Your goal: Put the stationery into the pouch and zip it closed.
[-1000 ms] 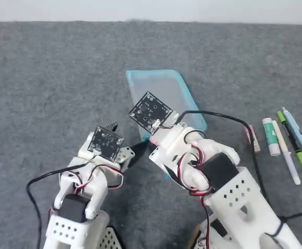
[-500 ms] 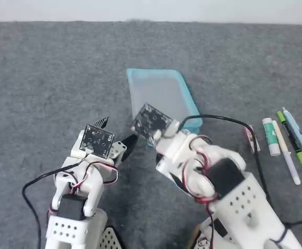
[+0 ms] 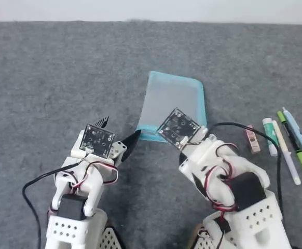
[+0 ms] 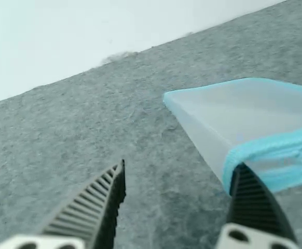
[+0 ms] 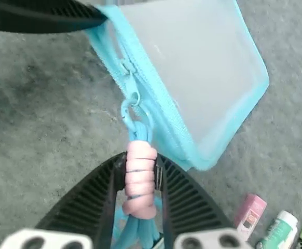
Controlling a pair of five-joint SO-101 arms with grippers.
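Translucent plastic pouch with light-blue trim [image 3: 174, 101] has its far end on the grey carpet-like table [image 3: 47, 67] and its zip end held up off it, just up of centre in the high view. Its zip edge is at the 6 o'clock end, facing the arms.

Right gripper [image 5: 138, 158] is at 6 o'clock of the pouch, narrow, clamped on the pink ribbed zip pull [image 5: 139, 192]. The pull hangs by a light-blue ring [image 5: 133, 106] from the zip slider [image 5: 126, 67], which sits partway along the pouch's zip edge. Can't tell whether the zip is open or closed.

Left gripper [image 4: 180, 171] is at 8 o'clock of the pouch, jaws wide, gripping nothing. One black fingertip [image 4: 240, 174] is right at the blue-trimmed corner of the pouch [image 4: 244, 114], apparently touching it. The other finger is well apart from the pouch, over bare table. In the high view this gripper [image 3: 121, 128] is beside that same corner.

Stationery is all outside the pouch, in a row on the table at 3–4 o'clock of it:
- small pink block [image 3: 252, 139], nearest the pouch
- white-and-green glue stick [image 3: 269, 136]
- white pen [image 3: 286, 153]
- green pen [image 3: 293, 142]
- light-blue pen [image 3: 299, 136], farthest out

All five lie roughly parallel and close together, and neither gripper touches them.
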